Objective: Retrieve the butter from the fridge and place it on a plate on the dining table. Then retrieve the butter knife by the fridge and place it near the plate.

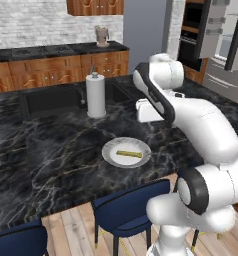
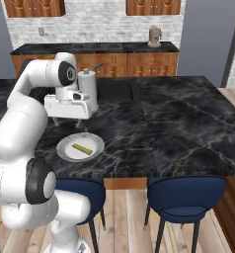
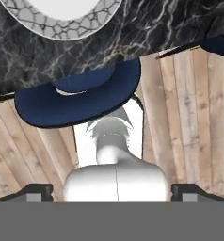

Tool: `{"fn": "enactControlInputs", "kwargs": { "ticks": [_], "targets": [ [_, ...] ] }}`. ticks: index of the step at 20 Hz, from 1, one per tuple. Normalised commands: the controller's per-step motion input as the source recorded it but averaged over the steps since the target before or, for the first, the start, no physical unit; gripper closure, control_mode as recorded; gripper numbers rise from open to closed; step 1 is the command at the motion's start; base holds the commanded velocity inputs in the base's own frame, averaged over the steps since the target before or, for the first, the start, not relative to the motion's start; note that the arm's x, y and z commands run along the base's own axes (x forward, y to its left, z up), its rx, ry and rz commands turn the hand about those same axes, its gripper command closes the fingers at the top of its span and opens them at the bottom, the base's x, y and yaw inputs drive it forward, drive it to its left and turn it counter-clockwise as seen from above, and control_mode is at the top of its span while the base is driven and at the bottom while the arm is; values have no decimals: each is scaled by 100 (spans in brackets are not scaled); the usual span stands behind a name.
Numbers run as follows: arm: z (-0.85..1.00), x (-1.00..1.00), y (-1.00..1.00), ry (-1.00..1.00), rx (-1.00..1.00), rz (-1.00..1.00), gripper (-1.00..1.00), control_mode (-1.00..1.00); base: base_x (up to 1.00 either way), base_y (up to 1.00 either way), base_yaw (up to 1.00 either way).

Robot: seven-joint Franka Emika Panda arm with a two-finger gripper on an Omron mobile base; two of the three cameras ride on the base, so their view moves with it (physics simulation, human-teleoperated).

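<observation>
Two dark finger tips of the gripper (image 3: pixel 112 193) sit far apart at the lower corners of the hand view, spread wide with nothing between them. In the right base view the hand hangs left of centre, above the plate (image 2: pixel 80 147). The butter (image 2: pixel 82 148) lies across the middle of that plate, which rests on the dining table (image 2: pixel 178 123) near its front edge, left of centre in the frame.

The first half of the task looks done; the knife remains. In the left base view the fridge (image 1: pixel 226 45) stands at the upper right with a door swung open, well away from the table. The risk, as I judge it, is in leaving: a low swing could clip the plate's rim and shove it toward the blue stool (image 2: pixel 186 195), or knock the paper towel roll (image 1: pixel 96 95) just behind the hand. The open door could also foul the arm on approach.
</observation>
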Motion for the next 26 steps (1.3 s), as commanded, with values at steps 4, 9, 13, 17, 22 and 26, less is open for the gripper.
{"fn": "enactControlInputs", "kwargs": {
  "ticks": [4, 9, 13, 17, 22, 26],
  "targets": [
    [28, -81, 0, -61, -1, -20, -100, -100, 0, 0, 0],
    [64, -26, 2, -16, -18, -16, -100, -100, 0, 0, 0],
    [-1, -21, -4, -1, 3, 0, -100, -100, 0, 0, 0],
    [0, -35, 0, -2, 2, 17, -100, -100, 0, 0, 0],
    [-3, -51, 0, -12, 0, 18, -100, -100, 0, 0, 0],
    [-45, -16, -9, -3, 0, 7, -100, -100, 0, 0, 0]
  ]
}}
